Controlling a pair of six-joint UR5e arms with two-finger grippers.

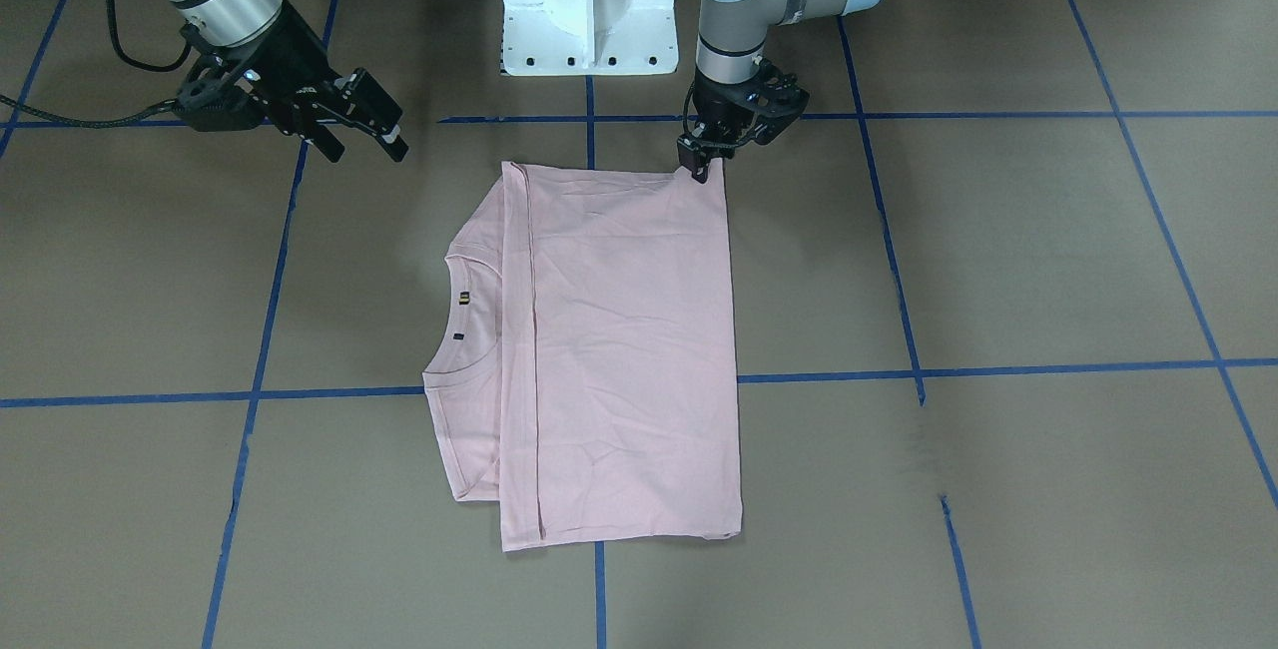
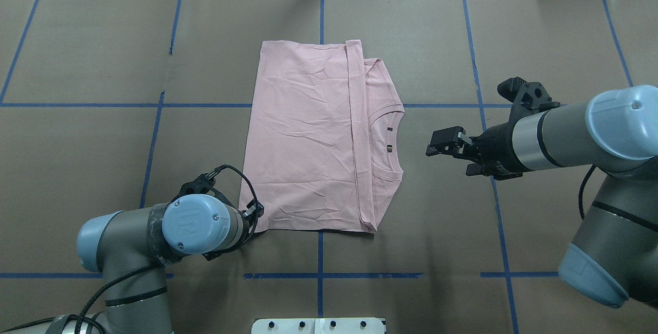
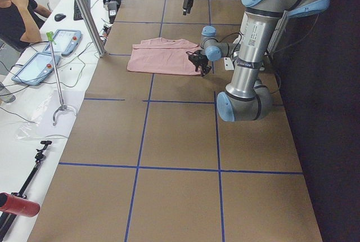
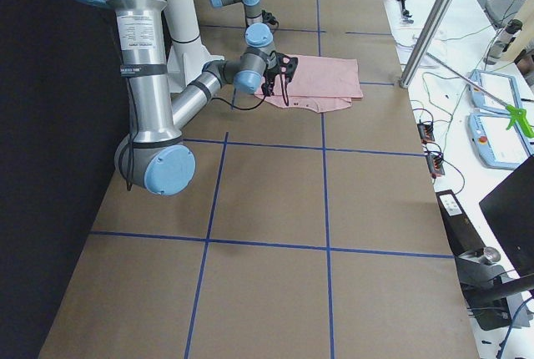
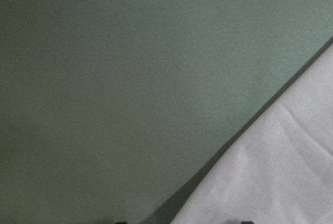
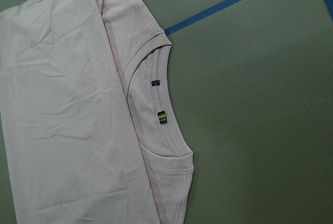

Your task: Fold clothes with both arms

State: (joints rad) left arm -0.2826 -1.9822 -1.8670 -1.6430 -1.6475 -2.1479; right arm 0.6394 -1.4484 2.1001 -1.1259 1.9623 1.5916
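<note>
The pale pink T-shirt point(image 1: 619, 349) lies flat on the table, hem end folded up toward the collar, print hidden; its collar point(image 2: 388, 138) points toward my right side. It also shows in the right wrist view point(image 6: 67, 104). My left gripper point(image 1: 699, 168) is down at the shirt's near corner on the folded end. The left wrist view shows the shirt's edge point(image 5: 281, 172) close up and only two dark fingertips set apart, so the gripper looks open. My right gripper point(image 2: 450, 158) is open and empty, held above the table beside the collar, apart from the shirt.
The white pedestal base point(image 1: 587, 0) stands at the robot's side of the table. Blue tape lines point(image 2: 318, 252) cross the brown table surface. A side bench with tablets point(image 3: 39, 65) and a seated person point(image 3: 14, 11) runs along the table's far side.
</note>
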